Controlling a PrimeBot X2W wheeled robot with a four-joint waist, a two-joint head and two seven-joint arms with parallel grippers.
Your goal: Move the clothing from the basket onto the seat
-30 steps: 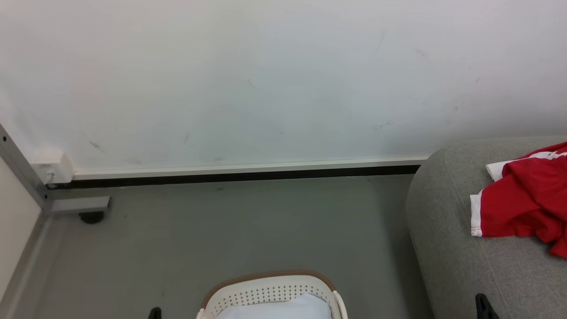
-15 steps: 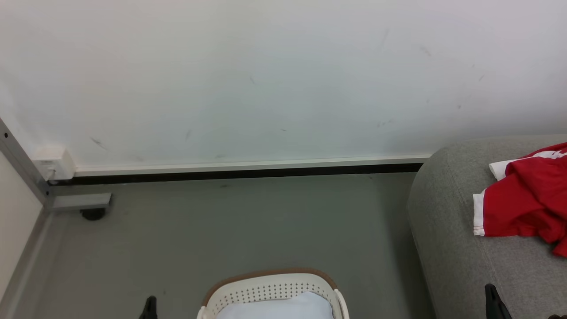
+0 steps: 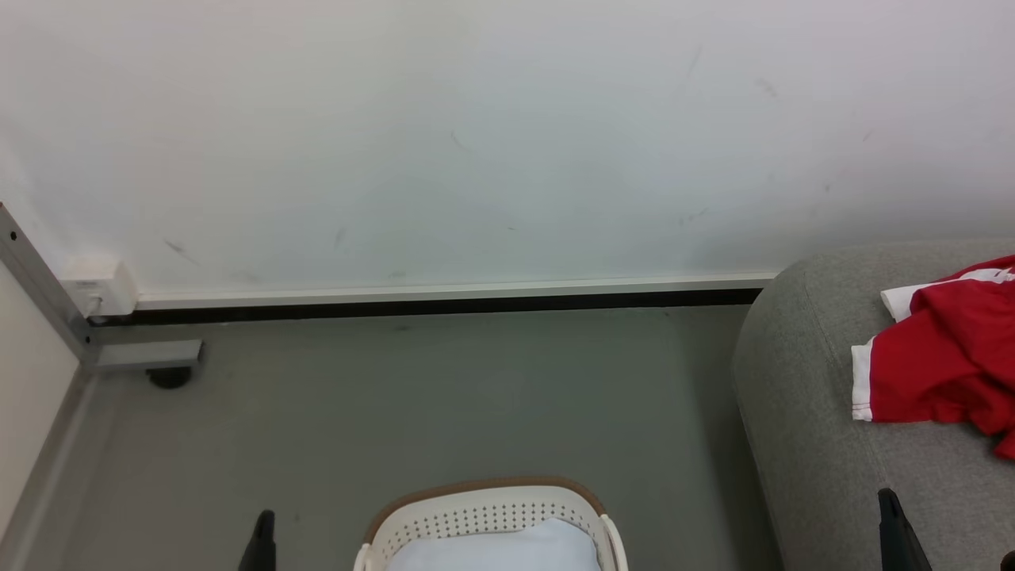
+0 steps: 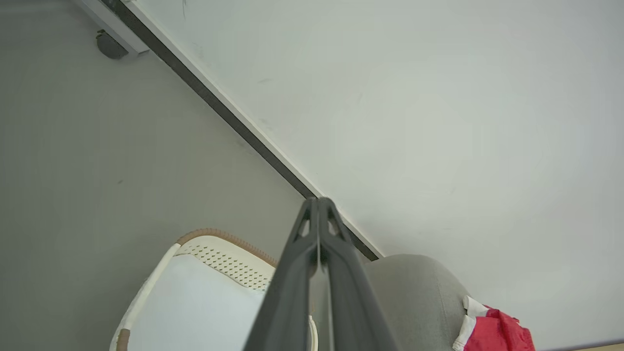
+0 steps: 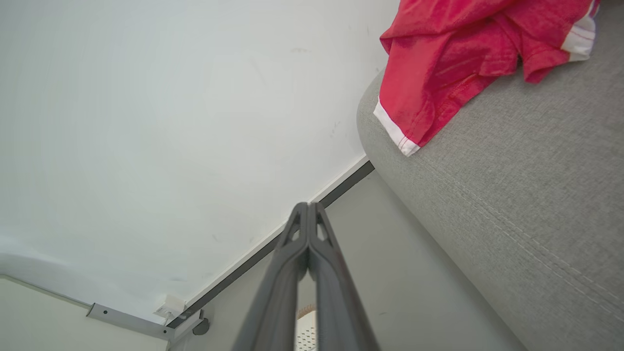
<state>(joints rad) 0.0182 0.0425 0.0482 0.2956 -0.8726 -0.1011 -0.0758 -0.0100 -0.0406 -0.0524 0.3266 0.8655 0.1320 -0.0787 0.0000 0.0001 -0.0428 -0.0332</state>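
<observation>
On the seat (image 3: 801,428) lies the clothing (image 3: 944,369), basket (image 3: 476,519) still holding white cloth (job not clearly done); left pincer (image 4: 318,202), right pincer (image 5: 308,207) together, empty.

The basket (image 3: 476,519) stands on the floor (image 3: 444,396) before the wall (image 3: 476,143), with the sofa (image 3: 801,412) to its right and the clothing (image 3: 936,365) lying on that sofa.

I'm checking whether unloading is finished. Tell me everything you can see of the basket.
The basket is small cream-white plastic, with perforated walls and a brown rim. It stands upright on the grey floor, left of the seat and apart from it. Its visible inside is filled with pale bluish-white fabric. Its near part is cut off.
</observation>
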